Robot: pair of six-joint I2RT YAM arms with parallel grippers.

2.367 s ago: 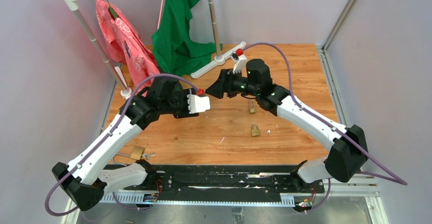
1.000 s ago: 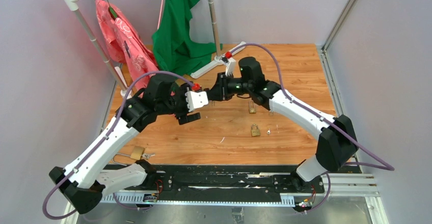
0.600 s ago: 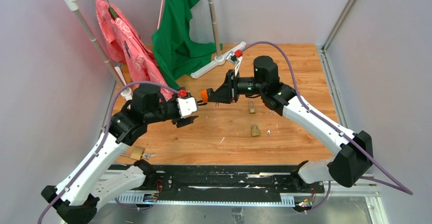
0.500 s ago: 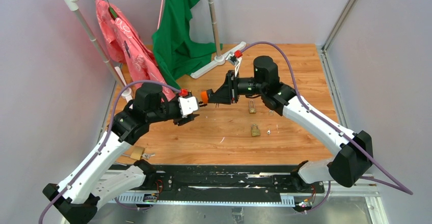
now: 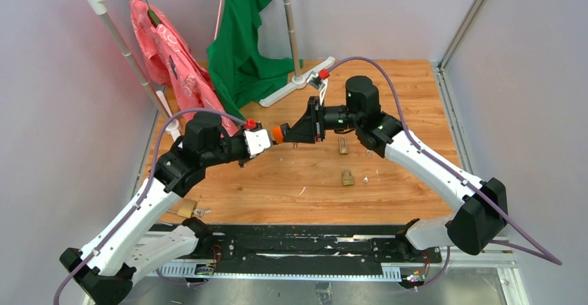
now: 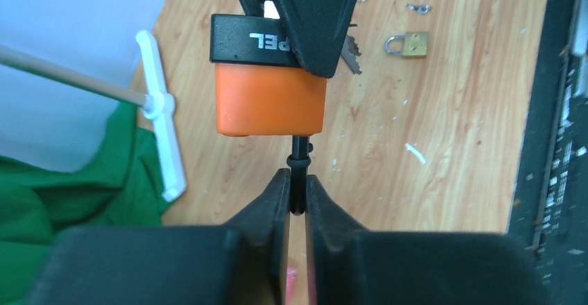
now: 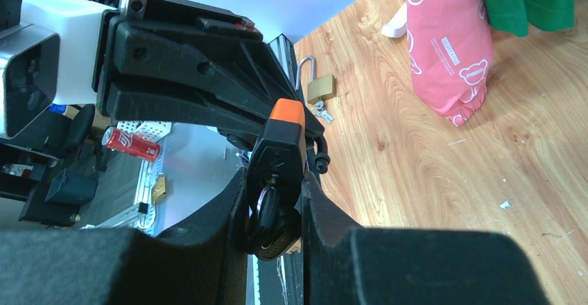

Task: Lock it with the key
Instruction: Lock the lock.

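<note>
An orange and black padlock [image 5: 278,133] hangs in the air over the table's middle, between both grippers. My right gripper [image 5: 290,133] is shut on its black lower body [image 7: 277,163]. A black-headed key on a ring [image 7: 276,223] sits between the right fingers at the lock's bottom end. My left gripper [image 6: 298,195] is shut on the thin black shackle [image 6: 299,154] that sticks out of the orange end [image 6: 270,100]. In the top view the left gripper [image 5: 269,138] meets the lock from the left.
Two small brass padlocks [image 5: 343,145] [image 5: 347,177] lie on the wooden table right of centre. A bigger brass padlock with keys [image 5: 187,208] lies at the near left edge. A clothes rack with pink [image 5: 173,59] and green [image 5: 243,38] garments stands at the back left.
The right gripper has turned and drawn back right, so the orange lock end shows. The left arm drew back left, then edged right until its jaws shut on the shackle.
</note>
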